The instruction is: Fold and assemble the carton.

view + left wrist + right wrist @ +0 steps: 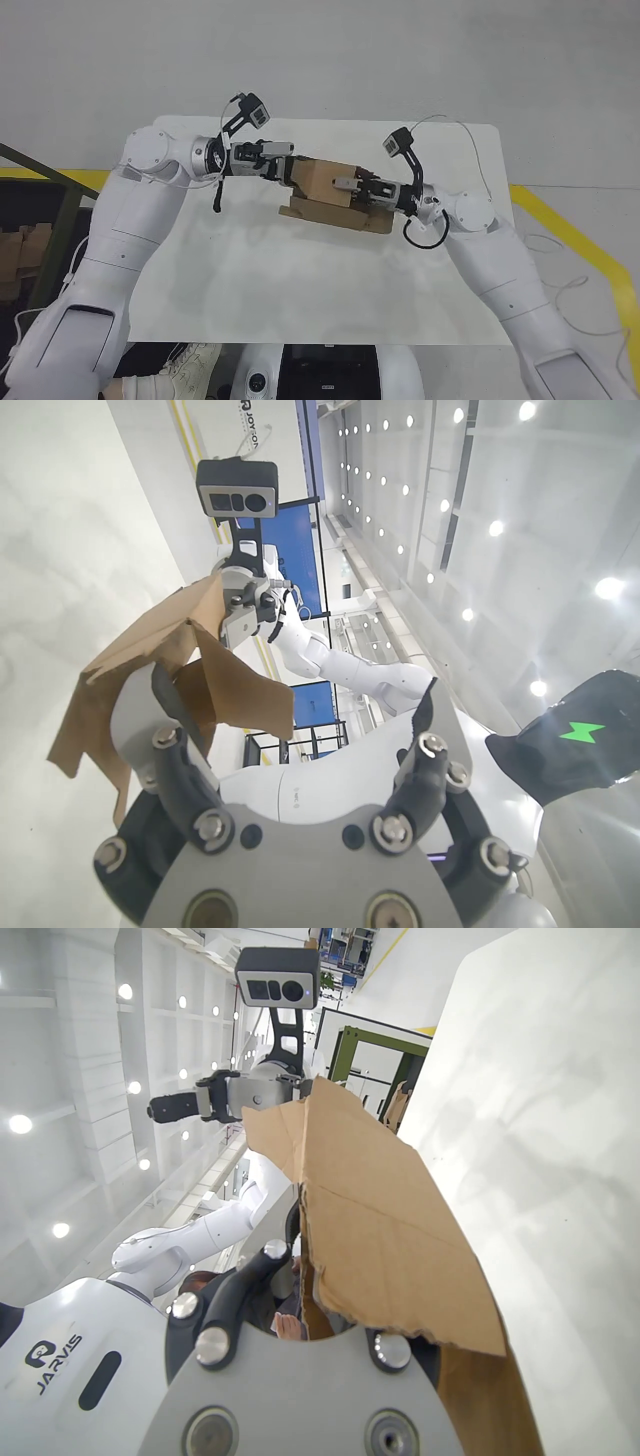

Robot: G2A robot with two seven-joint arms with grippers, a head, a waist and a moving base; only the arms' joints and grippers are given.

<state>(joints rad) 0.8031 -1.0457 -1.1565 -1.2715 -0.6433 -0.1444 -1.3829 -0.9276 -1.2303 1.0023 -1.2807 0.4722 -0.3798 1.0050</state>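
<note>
The half-folded carton (pixel 325 190) is flanked by both grippers near the tabletop (pixel 250 290)'s far edge. The left gripper (pixel 295 680)'s jaws are spread wide; the right gripper (pixel 352 186)'s are shut on the carton. Stacked cardboard (pixel 28 248) is seen off the left edge.

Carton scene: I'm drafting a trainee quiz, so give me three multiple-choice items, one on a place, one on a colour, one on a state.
1. Where is the carton?
A. On the floor
B. Above the white table
C. On a shelf

2. What colour is the carton?
A. Brown
B. Blue
C. White

3. How is the left hand?
A. Shut on the carton
B. Open
C. Shut on nothing

Answers:
1 B, the right gripper holds it above the white table.
2 A, it is plain brown cardboard in every view.
3 B, its fingers stand wide apart in the left wrist view.
</note>
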